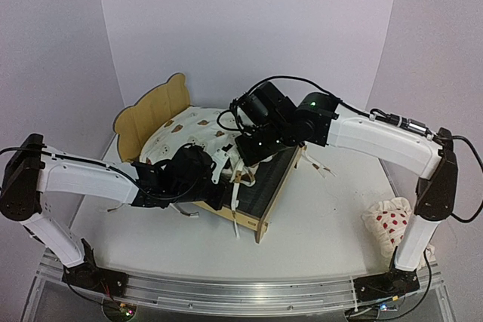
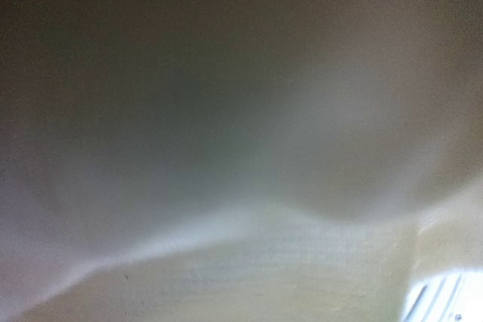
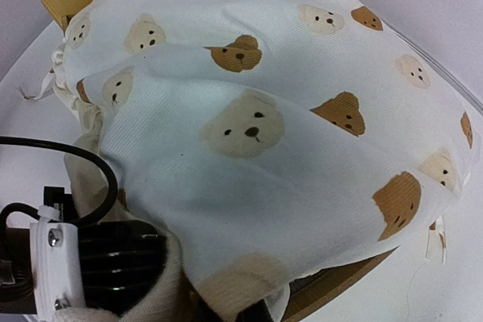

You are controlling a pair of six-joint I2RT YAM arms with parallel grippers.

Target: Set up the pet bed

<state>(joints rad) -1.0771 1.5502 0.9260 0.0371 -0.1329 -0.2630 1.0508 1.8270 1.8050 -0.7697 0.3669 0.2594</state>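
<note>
The pet bed (image 1: 159, 108) stands mid-table, a plywood frame with a bear-ear headboard and a dark felt base (image 1: 269, 180). A cream bear-print cushion (image 1: 193, 133) lies over its headboard half, lifted at the near edge. My left gripper (image 1: 218, 170) is shut, its tip buried in that edge, and fabric blurs the whole left wrist view. My right gripper (image 1: 244, 157) comes in from the right. In the right wrist view the cushion (image 3: 249, 126) fills the frame, and my right gripper (image 3: 264, 314) is shut on its lower hem above a wooden rail (image 3: 343, 288).
A small white red-dotted pillow (image 1: 389, 221) lies at the right, beside the right arm's base. Loose cushion ties (image 1: 236, 201) hang over the bed's near rail. The left arm's black wrist body (image 3: 106, 265) sits close to my right gripper. Bare table (image 1: 324, 235) lies in front.
</note>
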